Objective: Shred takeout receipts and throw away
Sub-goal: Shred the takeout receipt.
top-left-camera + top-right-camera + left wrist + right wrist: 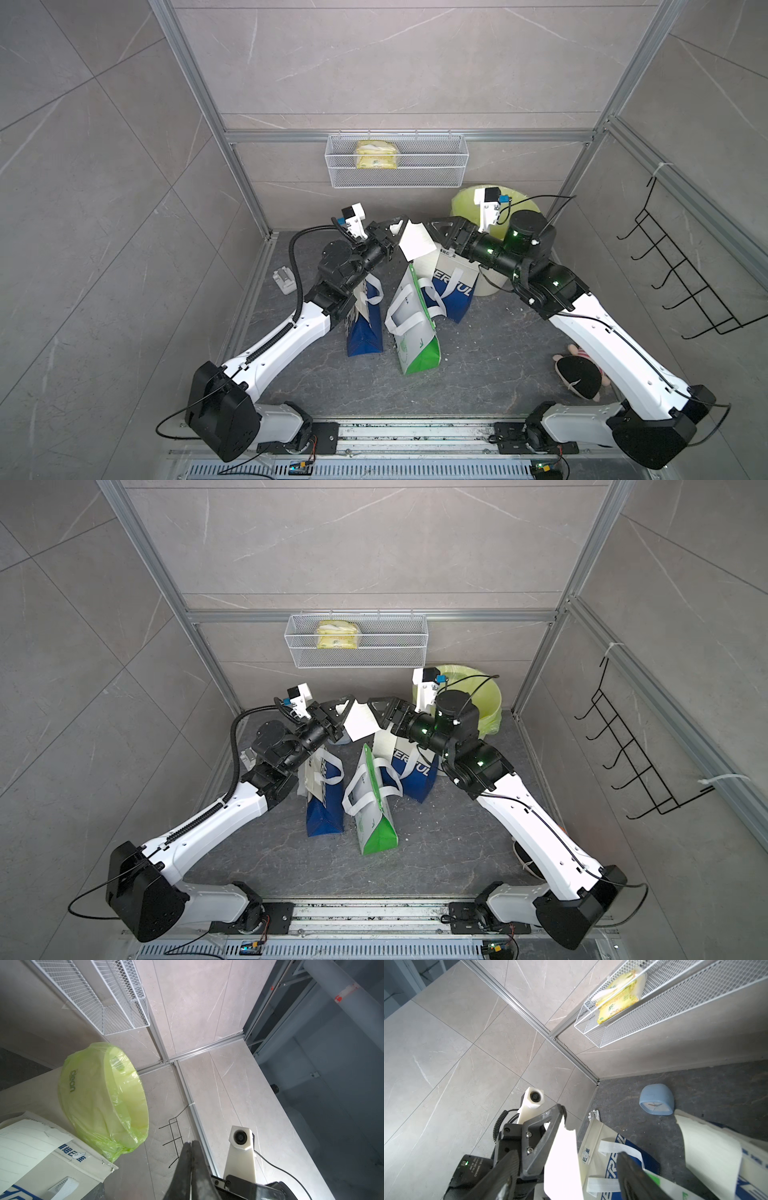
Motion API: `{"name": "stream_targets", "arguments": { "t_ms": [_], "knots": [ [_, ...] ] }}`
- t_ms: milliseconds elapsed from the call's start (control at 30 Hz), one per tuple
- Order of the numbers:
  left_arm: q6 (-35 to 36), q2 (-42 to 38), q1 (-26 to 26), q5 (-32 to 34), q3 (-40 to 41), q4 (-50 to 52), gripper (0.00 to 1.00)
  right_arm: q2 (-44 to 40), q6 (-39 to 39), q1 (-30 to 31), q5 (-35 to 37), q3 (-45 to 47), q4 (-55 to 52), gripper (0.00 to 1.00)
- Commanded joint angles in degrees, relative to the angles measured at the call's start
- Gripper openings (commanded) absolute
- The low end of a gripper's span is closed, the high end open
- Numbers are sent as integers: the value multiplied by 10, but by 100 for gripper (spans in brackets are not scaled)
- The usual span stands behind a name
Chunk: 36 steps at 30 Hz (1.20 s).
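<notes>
A white takeout receipt (417, 245) hangs in the air above the bags, seen in both top views. My left gripper (403, 223) is shut on its edge; in the left wrist view the gripper (191, 1143) has its jaws pressed together with a thin white line between them. My right gripper (566, 1155) is open, its fingers (631, 1169) standing wide on either side of the sheet (562, 1159) without touching it. A second receipt (27, 1147) lies on the face of a blue-and-white bag. The bin with a green liner (104, 1095) stands behind the right arm.
Two blue-and-white bags (365, 328) (455, 291) and a green-and-white bag (417, 345) stand on the floor under the grippers. A wire basket (440, 166) with a yellow pack hangs on the back wall. A blue clock (656, 1101), a plush toy (579, 376) and a black wall rack (685, 270) are nearby.
</notes>
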State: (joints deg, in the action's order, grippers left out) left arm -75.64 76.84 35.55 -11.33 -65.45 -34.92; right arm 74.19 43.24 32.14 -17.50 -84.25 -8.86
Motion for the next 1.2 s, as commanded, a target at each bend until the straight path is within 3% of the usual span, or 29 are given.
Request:
{"name": "stream_targets", "arguments": {
  "t_ms": [0,167,367,667,867,967,1033,1167],
  "knots": [
    [55,-17,2,-55,-41,-30,0,2,-34,-9,-140,20,77,76],
    [67,-15,2,-75,-49,-26,0,1,-57,-9,-178,22,83,70],
    [71,-11,2,-90,-53,-31,0,4,-58,-9,-201,15,85,55],
    [73,-11,6,-113,-62,-37,0,20,-61,-9,-188,-4,76,36],
    [74,-13,9,-119,-61,-45,0,28,-73,-9,-176,-17,59,31],
    [74,-13,12,-125,-64,-44,0,26,-78,-9,-175,-18,58,19],
    [79,-11,13,-131,-67,-45,0,24,-83,-9,-178,-18,59,3],
    [111,-19,14,-141,-70,-24,3,15,-111,-10,-167,-17,40,0]
  ]
}}
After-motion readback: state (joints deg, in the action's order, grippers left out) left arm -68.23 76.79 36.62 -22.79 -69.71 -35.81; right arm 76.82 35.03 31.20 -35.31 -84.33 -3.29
